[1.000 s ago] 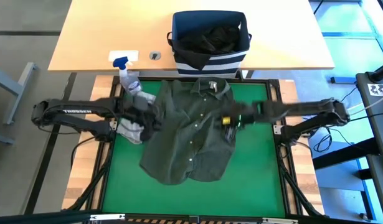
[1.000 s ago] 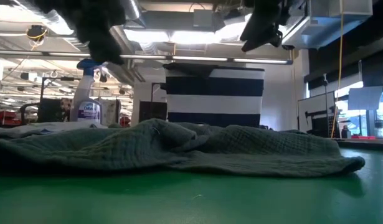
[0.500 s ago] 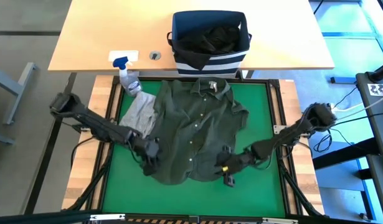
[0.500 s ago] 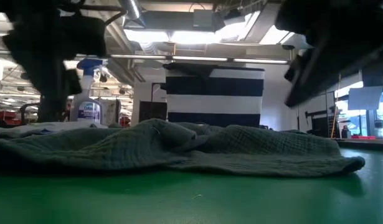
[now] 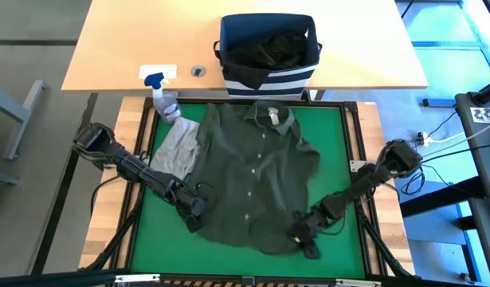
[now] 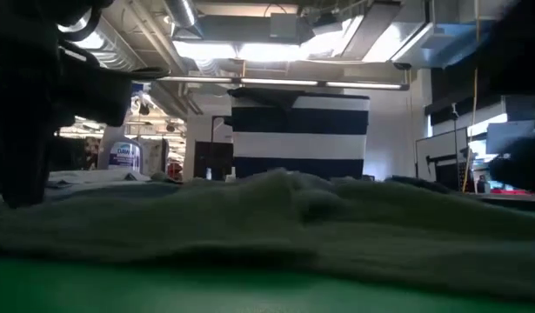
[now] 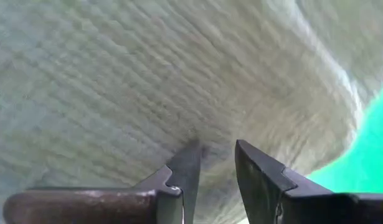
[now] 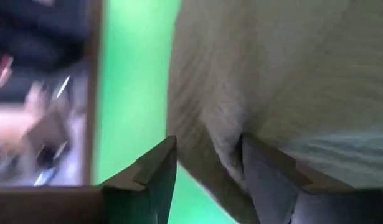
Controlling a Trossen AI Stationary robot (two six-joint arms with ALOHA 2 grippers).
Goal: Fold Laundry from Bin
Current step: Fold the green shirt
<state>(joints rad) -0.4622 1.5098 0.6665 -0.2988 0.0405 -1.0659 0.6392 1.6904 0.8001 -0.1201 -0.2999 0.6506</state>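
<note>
- Dark olive shirt (image 5: 252, 179) spread on green mat (image 5: 157, 247), collar toward striped bin (image 5: 268, 76).
- Left gripper (image 5: 195, 222) at the shirt's near-left hem — fingers (image 7: 185, 171) narrowly parted, cloth between them.
- Right gripper (image 5: 303, 235) at the near-right hem — jaws parted around a fold.

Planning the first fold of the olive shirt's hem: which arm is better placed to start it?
Probably either; slight edge to the left. The left gripper is at the dark olive shirt's near-left hem corner, cloth between its fingers. The right gripper is likewise at the near-right corner.
</note>
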